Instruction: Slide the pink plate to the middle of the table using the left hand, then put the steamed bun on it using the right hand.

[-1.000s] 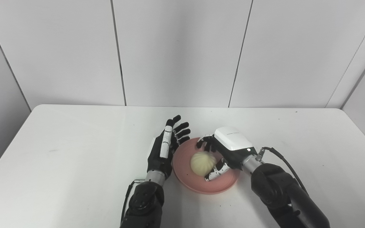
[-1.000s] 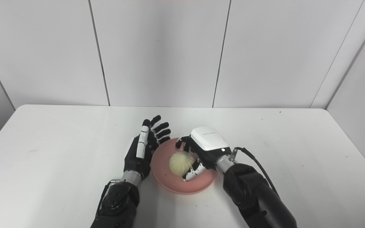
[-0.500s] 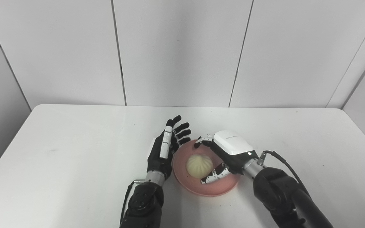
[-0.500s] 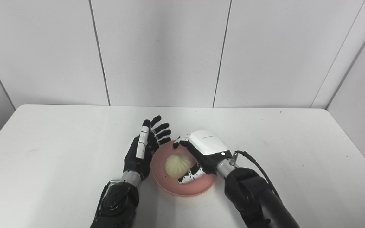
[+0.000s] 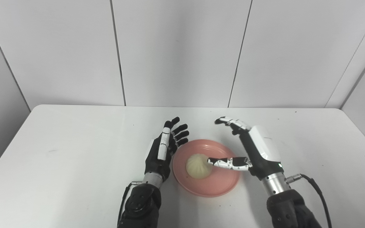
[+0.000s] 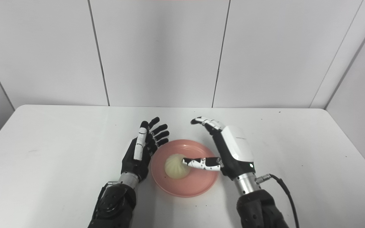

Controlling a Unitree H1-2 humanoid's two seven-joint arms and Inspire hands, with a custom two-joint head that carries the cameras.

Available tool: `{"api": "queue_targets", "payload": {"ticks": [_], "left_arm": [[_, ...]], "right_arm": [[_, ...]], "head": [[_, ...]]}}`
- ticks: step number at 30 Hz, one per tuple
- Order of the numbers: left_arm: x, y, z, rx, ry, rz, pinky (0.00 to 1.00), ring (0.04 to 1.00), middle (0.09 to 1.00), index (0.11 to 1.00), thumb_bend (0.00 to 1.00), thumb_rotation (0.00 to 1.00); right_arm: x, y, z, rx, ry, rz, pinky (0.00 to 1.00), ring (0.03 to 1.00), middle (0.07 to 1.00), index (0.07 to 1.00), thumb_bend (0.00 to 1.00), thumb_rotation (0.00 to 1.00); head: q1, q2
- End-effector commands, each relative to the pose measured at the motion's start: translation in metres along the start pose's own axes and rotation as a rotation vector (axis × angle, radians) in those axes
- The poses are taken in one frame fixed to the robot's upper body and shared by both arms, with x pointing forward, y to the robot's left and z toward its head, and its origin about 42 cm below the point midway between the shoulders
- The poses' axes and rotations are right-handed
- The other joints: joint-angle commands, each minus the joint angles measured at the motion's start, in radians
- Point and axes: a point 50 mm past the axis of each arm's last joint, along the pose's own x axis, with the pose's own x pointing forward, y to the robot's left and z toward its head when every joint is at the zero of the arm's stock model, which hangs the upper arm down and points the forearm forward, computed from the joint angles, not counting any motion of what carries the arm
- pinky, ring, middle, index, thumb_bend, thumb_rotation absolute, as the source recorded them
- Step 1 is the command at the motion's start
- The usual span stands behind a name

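Steamed bun (image 5: pixel 198 165) rested on pink plate (image 5: pixel 220 185).
Right hand (image 5: pixel 254 148) spread, released, thumb beside bun; could nudge it off. Left hand (image 5: pixel 165 148) spread, empty.

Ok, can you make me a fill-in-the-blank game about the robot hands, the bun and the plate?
1. The steamed bun sits on a plate whose colour is ____.
2. The left robot hand stands beside the plate's ____ edge.
3. The right robot hand is ____, its fingers spread and holding nothing.
4. The plate rests on a table coloured ____.

Missing words: pink; left; open; white
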Motion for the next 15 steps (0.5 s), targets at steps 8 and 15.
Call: {"api": "queue_targets", "payload": {"ticks": [8,15], "left_arm": [[-0.012,0.017,-0.006,0.076,-0.009,0.049,0.78,0.809,0.803,0.852,0.64,0.94],[-0.018,0.021,0.001,0.162,-0.071,0.071,0.91,0.911,0.89,0.868,0.65,0.97]], "right_arm": [[-0.014,0.013,-0.022,0.353,0.137,-0.23,0.66,0.764,0.819,0.772,0.59,0.85],[-0.022,0.027,-0.04,0.586,0.306,-0.276,0.7,0.774,0.81,0.792,0.58,0.96]], "head": [[-0.046,0.008],[-0.082,0.014]]}}
